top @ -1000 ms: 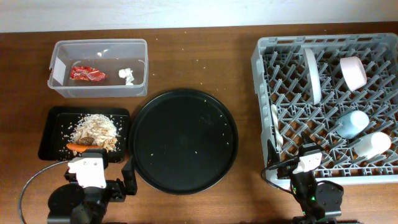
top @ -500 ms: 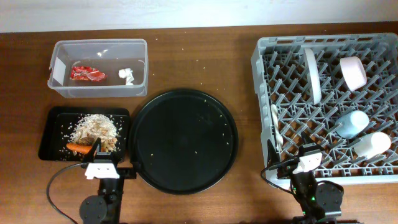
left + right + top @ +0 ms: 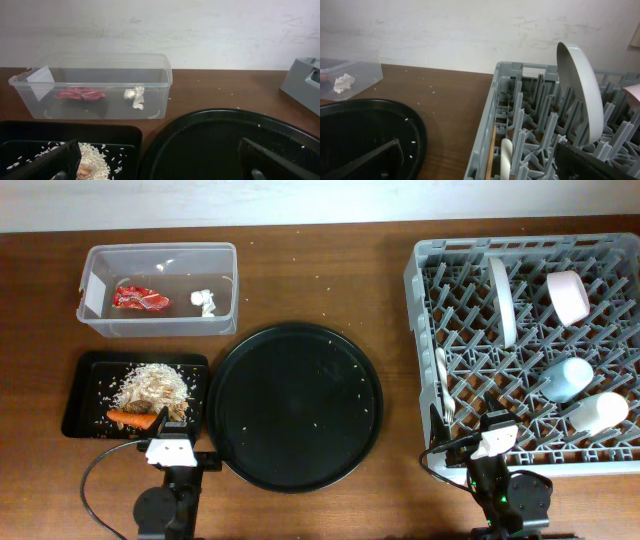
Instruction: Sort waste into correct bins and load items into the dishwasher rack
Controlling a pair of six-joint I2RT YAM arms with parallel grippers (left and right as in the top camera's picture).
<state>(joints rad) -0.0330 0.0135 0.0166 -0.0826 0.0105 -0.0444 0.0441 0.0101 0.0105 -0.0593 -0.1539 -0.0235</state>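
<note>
The clear tub (image 3: 232, 280) holds the red wrapper (image 3: 140, 298) and the white tissue (image 3: 204, 302). The shallow black tray (image 3: 80, 395) holds beige food scraps (image 3: 155, 387) and the carrot piece (image 3: 130, 418). The grey rack (image 3: 425, 310) holds the plate (image 3: 502, 300), pinkish bowl (image 3: 567, 295), blue cup (image 3: 566, 377), white cup (image 3: 598, 412) and fork (image 3: 442, 380). My left gripper (image 3: 183, 438) is open and empty at the near edge between the black tray and the round tray. My right gripper (image 3: 487, 425) is open and empty at the rack's near left corner. A brown scrap lies beside the carrot piece.
The large round black tray (image 3: 295, 405) lies in the middle with a few rice grains on it. Crumbs dot the wooden table. The rack's left wall (image 3: 490, 130) runs ahead of my right gripper, with the fork (image 3: 506, 155) beside it.
My left arm has swung round and moved right, so its gripper now points away over the gap between the black tray and the round tray. The right arm has not moved.
</note>
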